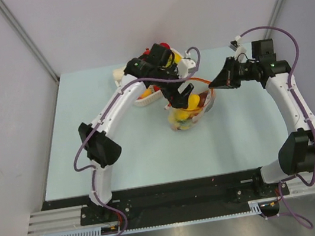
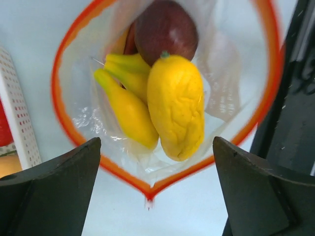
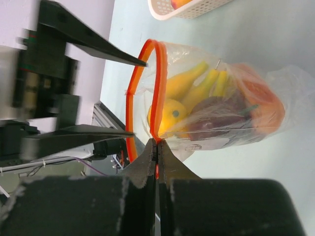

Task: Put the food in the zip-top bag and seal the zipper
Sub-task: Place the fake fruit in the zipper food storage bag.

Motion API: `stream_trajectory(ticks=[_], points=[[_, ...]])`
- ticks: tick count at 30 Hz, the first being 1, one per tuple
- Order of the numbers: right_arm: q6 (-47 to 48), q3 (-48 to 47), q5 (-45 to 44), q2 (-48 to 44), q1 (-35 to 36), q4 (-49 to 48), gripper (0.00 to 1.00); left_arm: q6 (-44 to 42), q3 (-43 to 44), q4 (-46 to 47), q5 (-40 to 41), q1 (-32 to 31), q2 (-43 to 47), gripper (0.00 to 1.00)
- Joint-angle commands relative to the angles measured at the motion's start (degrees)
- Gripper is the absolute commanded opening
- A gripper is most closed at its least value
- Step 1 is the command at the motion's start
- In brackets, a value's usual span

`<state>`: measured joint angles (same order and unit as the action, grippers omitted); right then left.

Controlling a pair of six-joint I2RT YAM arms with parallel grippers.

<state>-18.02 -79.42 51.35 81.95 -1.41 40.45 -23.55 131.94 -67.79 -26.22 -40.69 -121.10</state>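
Inside the zip-top bag food is lying; my right gripper is pinching the unsealed zipper, my left gripper is gaping above.

Clear plastic zip-top bag, mid pale-green table: yellow toy food inside. L gripper over bag mouth; R gripper at its rt edge. White slatted basket beside, left.

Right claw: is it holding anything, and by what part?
Yes: the right gripper pinches the bag by its zipper at the mouth. The left gripper holds nothing.
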Motion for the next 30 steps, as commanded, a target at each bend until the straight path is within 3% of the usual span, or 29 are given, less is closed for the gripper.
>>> stream_trajectory(ticks=[1, 2, 5, 6, 9, 12, 14, 17, 22, 25, 30], points=[[1.59, -2.5, 2.26, -1.44, -0.35, -0.46, 0.0, 5.34, -2.19, 8.97, -9.53, 4.73, 11.57, 0.99], [1.59, -2.5, 2.17, -1.36, -0.35, -0.28, 0.0, 6.49, -4.74, 11.43, -16.51, 6.22, 13.07, 1.0], [1.24, -2.5, 2.17, -1.01, -0.35, -0.72, 0.0, 9.92, -24.13, 26.87, -25.69, 14.46, 22.46, 0.99], [1.06, -2.58, 2.17, -0.92, -0.35, -0.81, 0.0, 9.84, -36.98, 37.27, -26.6, 15.71, 29.1, 1.0], [1.06, -2.5, 2.26, -0.74, -0.35, -1.16, 0.0, 4.61, -58.46, 52.01, -27.48, 18.97, 36.97, 0.99], [1.06, -2.5, 2.35, -0.13, -0.44, -1.25, 0.0, -3.22, -67.04, 53.37, -29.23, 19.24, 39.45, 0.96], [1.06, -2.5, 2.44, 0.05, -0.44, -1.07, 0.0, -2.56, -70.57, 58.01, -29.42, 18.98, 39.54, 0.92], [1.15, -2.5, 2.52, 0.31, -0.44, -1.07, 0.0, 1.48, -76.64, 72.75, -28.28, 17.93, 38.66, 0.86], [2.02, -2.5, 2.35, 0.75, -0.44, -0.37, 0.0, 10.52, -79.9, 89.72, -26.08, 15.12, 34.63, 0.8], [2.64, -2.5, 2.09, 1.02, -0.44, -0.02, 0.0, 15.96, -79.74, 97.02, -26.08, 13.36, 32.34, 0.75], [2.9, -2.5, 1.56, 1.02, -0.79, 0.25, 0.0, 19.24, -78.85, 100.39, -27.31, 11.25, 30.31, 0.65]])
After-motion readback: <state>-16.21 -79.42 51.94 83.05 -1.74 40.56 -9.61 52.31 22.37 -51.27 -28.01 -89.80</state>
